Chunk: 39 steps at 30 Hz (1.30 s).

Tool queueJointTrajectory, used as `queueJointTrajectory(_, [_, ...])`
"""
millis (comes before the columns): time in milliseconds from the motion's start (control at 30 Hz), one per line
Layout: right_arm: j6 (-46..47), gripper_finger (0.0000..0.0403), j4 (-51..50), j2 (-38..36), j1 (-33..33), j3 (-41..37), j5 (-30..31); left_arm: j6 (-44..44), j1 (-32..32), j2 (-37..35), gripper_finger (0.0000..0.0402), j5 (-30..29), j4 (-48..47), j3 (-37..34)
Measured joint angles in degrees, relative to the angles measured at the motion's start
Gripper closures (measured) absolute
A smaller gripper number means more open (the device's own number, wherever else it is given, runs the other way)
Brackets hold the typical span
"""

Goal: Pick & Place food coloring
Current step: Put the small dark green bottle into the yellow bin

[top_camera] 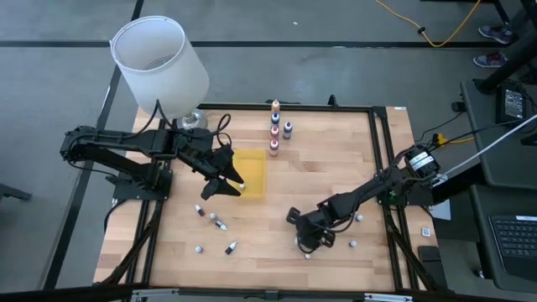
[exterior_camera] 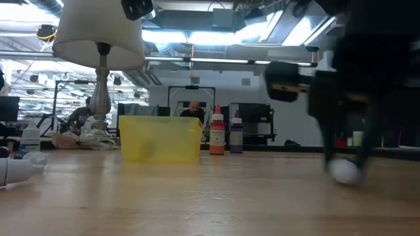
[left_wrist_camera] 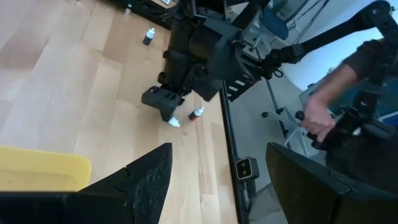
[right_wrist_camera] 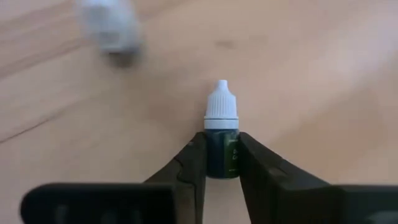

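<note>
Pale wood, dark matt plastic, and one glossy little bottle.
We're looking at a surface (top_camera: 319, 168) of light, smooth wood with fine grain and a soft sheen. The yellow tray (top_camera: 250, 174) reads as translucent plastic, slightly cloudy. In the right gripper (right_wrist_camera: 222, 163) we see matt black jaws, faintly textured, pressed on a dark green bottle (right_wrist_camera: 222, 152) of shiny plastic with a ribbed white cap. The left gripper (left_wrist_camera: 217, 180) shows the same dull, grainy black. The lampshade (top_camera: 159, 63) looks matt white, its stand (exterior_camera: 100, 95) polished metal.

Right hand (right_wrist_camera: 217, 158) low at table, clamped; left hand (top_camera: 232, 180) spread, hovering.
</note>
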Motion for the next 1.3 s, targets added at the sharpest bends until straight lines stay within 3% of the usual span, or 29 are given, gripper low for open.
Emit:
queueJointTrajectory(200, [11.8, 0.0333, -7.3, 0.0, -0.5, 8.9, 4.1, -1.2, 0.0, 0.0, 0.0148, -5.2, 0.4, 0.0])
queueJointTrajectory(333, [19.9, 0.0329, -11.9, 0.0, -1.3, 17.4, 7.4, 1.3, 0.0, 0.0, 0.0148, -5.6, 3.0, 0.5])
queueJointTrajectory(633, [35.4, 0.0331, -19.5, -0.1, -3.3, 36.0, 17.5, 9.5, -0.4, -0.1, 0.0148, -6.1, -2.5, 10.8])
queueJointTrajectory(800, [40.1, 0.0334, -23.0, -0.1, -4.7, 44.3, 22.8, 12.1, -3.4, 0.0, 0.0148, -13.4, -10.6, 18.0])
queueJointTrajectory(967, [44.4, 0.0333, -23.5, -0.2, -6.6, 49.7, 24.2, 12.9, -8.6, -0.1, 0.0148, -24.8, -15.8, 23.5])
queueJointTrajectory(1133, [45.8, 0.0332, -22.3, -0.2, -8.3, 51.9, 24.3, 12.9, -14.6, 0.0, 0.0148, -33.8, -17.0, 24.5])
queueJointTrajectory(1300, [45.8, 0.0335, -20.2, -0.2, -8.8, 51.9, 24.3, 12.6, -19.5, 2.9, 0.0148, -38.5, -17.0, 24.5])
